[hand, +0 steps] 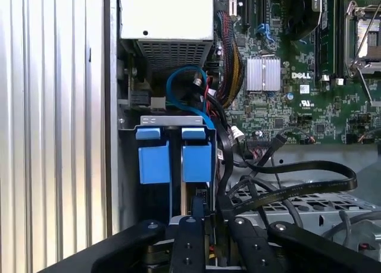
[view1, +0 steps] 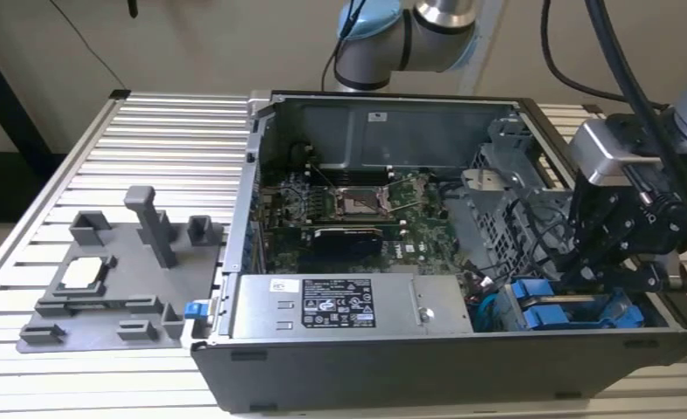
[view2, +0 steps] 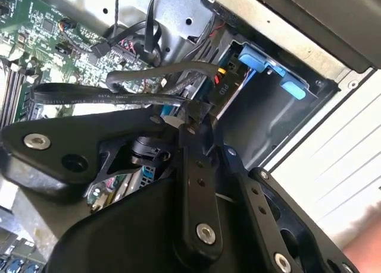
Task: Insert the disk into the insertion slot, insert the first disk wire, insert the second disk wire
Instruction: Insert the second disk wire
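An open computer case (view1: 250,262) lay on a ribbed metal table (view1: 157,140), with a grey plastic fixture (view1: 116,279) beside it toward the exterior view's left. Inside the case were a green motherboard (view1: 343,218) and a silver power-supply box (view1: 349,305). The dark grey drive cage stood in the case corner at the exterior view's right; there the disk (hand: 197,157) in its blue frame sat seated in the insertion slot (hand: 175,121), side by side with an empty bay (hand: 153,157). In the exterior view the two blue frames (view1: 547,310) lay just below the arm's black tool. The pincer (hand: 205,216) hung directly over the connector end of the drive, its dark fingers (hand: 190,243) drawn close together on a small black plug with a flat black cable (hand: 297,187) running from it. In the second wrist view the same pincer (view2: 187,121) appeared clamped at the end of that cable (view2: 95,96), close to a blue frame tab (view2: 262,65). A blue wire (hand: 181,85) looped between the cage and the power supply.
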Tool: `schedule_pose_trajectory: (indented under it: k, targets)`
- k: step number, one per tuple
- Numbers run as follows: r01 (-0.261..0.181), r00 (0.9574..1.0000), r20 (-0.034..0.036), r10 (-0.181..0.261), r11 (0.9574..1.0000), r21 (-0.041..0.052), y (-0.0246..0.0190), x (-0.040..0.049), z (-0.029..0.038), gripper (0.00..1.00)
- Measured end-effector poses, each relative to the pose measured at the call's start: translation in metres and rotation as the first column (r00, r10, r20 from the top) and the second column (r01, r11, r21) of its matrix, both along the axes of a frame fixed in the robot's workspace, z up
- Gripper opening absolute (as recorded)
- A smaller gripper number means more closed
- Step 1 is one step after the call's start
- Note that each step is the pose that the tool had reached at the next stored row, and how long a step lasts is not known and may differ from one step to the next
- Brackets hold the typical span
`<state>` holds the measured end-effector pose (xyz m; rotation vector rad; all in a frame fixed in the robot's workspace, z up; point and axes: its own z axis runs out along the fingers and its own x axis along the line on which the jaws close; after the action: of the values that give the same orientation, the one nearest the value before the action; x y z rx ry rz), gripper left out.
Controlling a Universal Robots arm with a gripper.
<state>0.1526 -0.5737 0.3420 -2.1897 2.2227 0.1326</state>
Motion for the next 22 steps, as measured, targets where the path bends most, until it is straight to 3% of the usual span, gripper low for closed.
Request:
schedule_pose_trajectory:
  k: [1, 10, 12, 13, 16, 20, 22]
  targets:
    - [0.002, 1.0000, 0.0001, -0.002, 1.0000, 0.0000, 0.0000, -0.0001, 0.0003, 0.16]
    - [0.012, 0.9999, 0.0001, -0.012, 0.9999, 0.0004, -0.0011, -0.0068, 0.0065, 0.16]
    - [0.012, 0.9999, 0.0034, -0.012, 0.9999, 0.0003, -0.0014, -0.0094, 0.0068, 0.16]
    - [0.012, 0.9999, 0.0090, -0.012, 0.9999, 0.0002, -0.0014, -0.0106, 0.0068, 0.16]
    - [0.012, 0.9992, 0.0374, -0.012, 0.9999, 0.0000, -0.0014, -0.0134, 0.0068, 0.16]
    - [0.013, 0.9969, 0.0775, -0.012, 0.9999, -0.0071, -0.0014, -0.0183, 0.0055, 0.16]
    - [0.014, 0.9946, 0.1032, -0.013, 0.9999, -0.0073, -0.0014, -0.0206, 0.0044, 0.16]
